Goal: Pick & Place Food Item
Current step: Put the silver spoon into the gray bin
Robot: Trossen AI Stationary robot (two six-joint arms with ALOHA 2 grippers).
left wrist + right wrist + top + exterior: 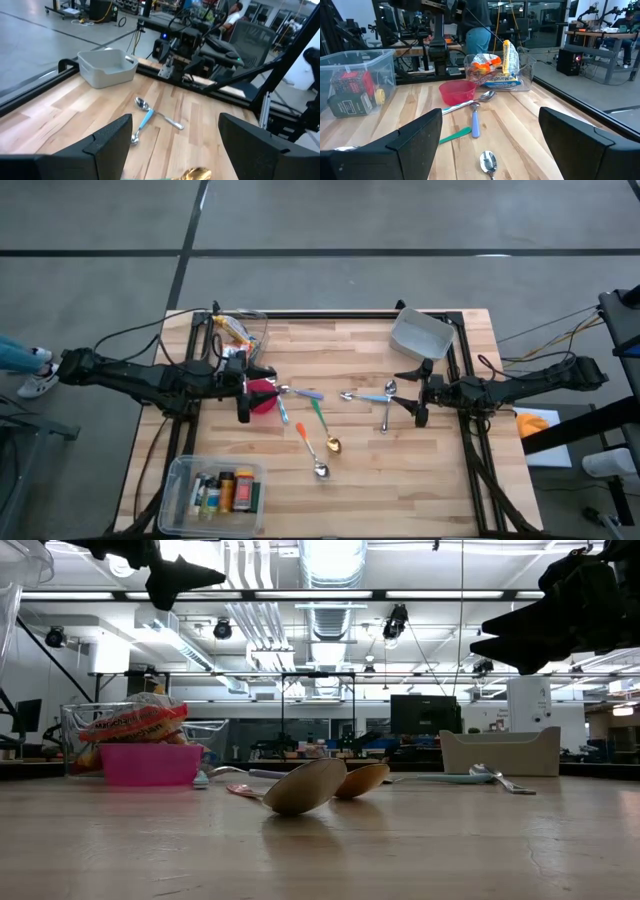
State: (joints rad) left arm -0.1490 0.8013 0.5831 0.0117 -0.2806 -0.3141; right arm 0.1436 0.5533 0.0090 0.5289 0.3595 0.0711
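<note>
high view: wooden surface [440, 470] on grey floor; left pincer [243, 387], spread, over pink bowl [264, 397]; right pincer [418, 393], spread, beside spoons [385, 400]. low view: silver spoon [305, 786] foremost; snack packets [130, 723] in clear bin behind bowl. left wrist view: grey tray [107, 66] beyond spoons.

The table [400, 460] is pale wood in jointed strips, smooth with a soft sheen. Ahead of the right claw [490, 145] lie glossy metal spoons [488, 162] with plastic handles, a shiny pink plastic bowl [457, 92] and crinkly glossy snack packets [492, 70] in a clear plastic tub [525, 70]. The grey bin [420, 333] behind that claw looks matt plastic.
</note>
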